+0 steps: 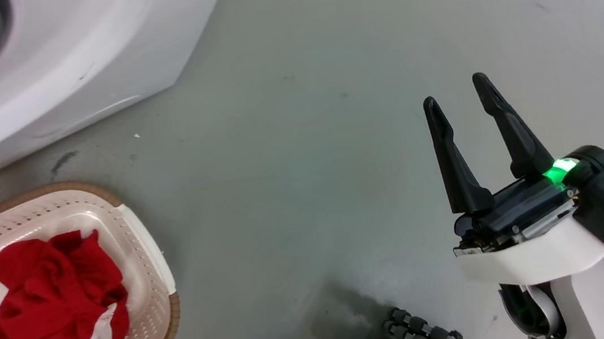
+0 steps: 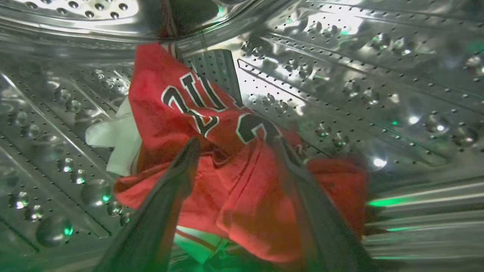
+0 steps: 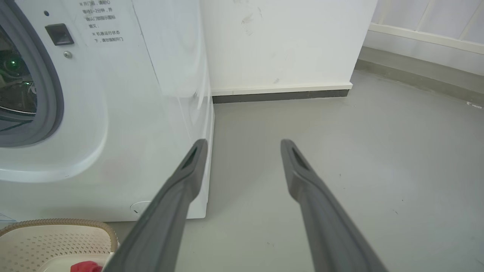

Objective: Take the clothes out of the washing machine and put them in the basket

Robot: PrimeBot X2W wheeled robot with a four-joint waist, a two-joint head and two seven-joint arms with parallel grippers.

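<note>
Inside, left gripper (image 2: 236, 142) spread over red jersey (image 2: 177, 109) — steel drum (image 2: 359, 83) around.

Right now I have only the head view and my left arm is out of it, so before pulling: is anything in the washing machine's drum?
Observer: Yes, a red jersey with black-and-white lettering lies crumpled on the perforated steel drum.
Operator: Where is the left claw?
Observer: The left claw is open inside the drum, one finger on each side of the jersey's bunched middle.
Operator: What faces my other arm?
Observer: The right claw, open, points at bare grey floor and a white wall with dark skirting.
</note>
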